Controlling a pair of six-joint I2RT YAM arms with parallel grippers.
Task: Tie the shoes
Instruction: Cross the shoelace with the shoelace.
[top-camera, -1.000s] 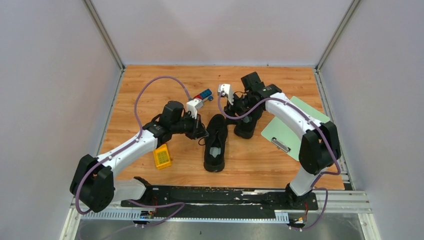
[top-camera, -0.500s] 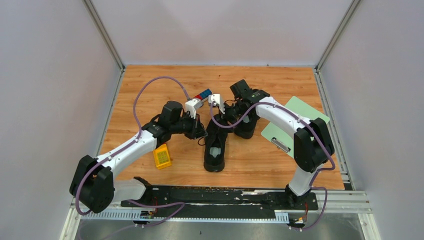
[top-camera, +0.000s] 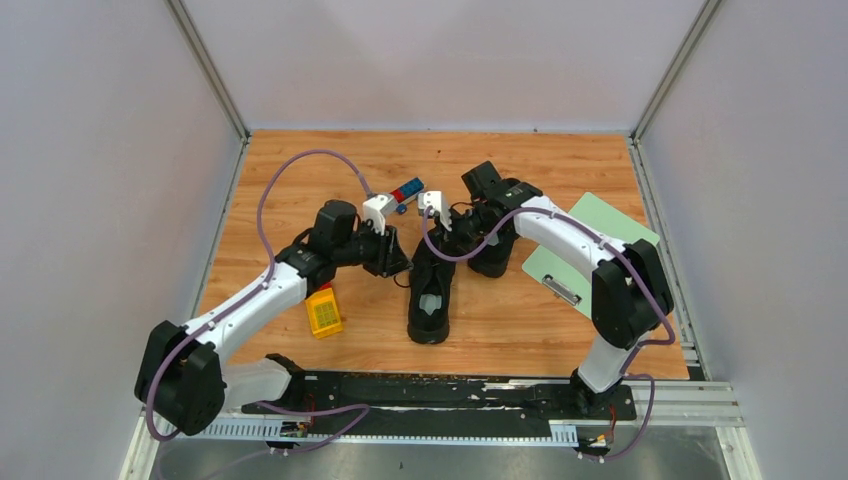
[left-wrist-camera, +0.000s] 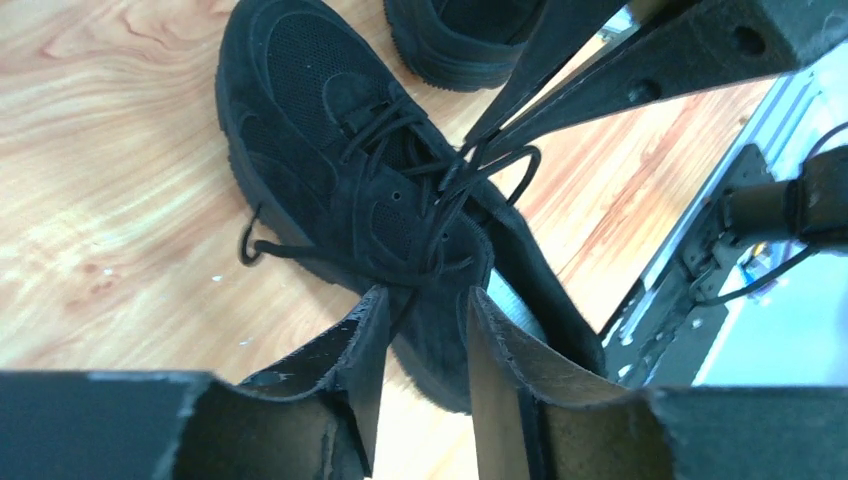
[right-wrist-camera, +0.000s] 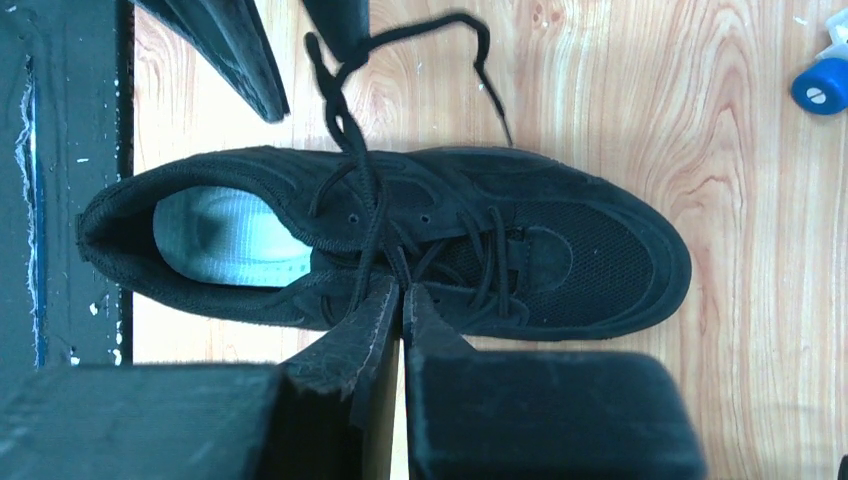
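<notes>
One black shoe (top-camera: 430, 305) lies in the middle of the table, its toe pointing away from the arm bases and its pale insole (right-wrist-camera: 225, 235) showing. My right gripper (right-wrist-camera: 402, 290) is shut on its laces (right-wrist-camera: 365, 190) over the tongue; in the left wrist view its fingertips (left-wrist-camera: 500, 120) meet at the lace crossing. My left gripper (left-wrist-camera: 420, 300) is open at the shoe's left side, with a lace strand running between its fingers (left-wrist-camera: 365, 335). A free lace end (left-wrist-camera: 255, 248) loops onto the wood. The second shoe (top-camera: 492, 262) stands just right of the first, partly under the right arm.
A yellow block (top-camera: 323, 312) lies left of the shoe, near the left forearm. A blue and red toy (top-camera: 407, 190) sits behind the grippers. A green clipboard (top-camera: 585, 250) lies at the right, under the right arm. The arms' base rail (top-camera: 440, 392) runs along the near edge.
My right gripper moved slightly down and toward the near edge onto the middle shoe's laces and shut there. My left gripper opened and drew back slightly to the left.
</notes>
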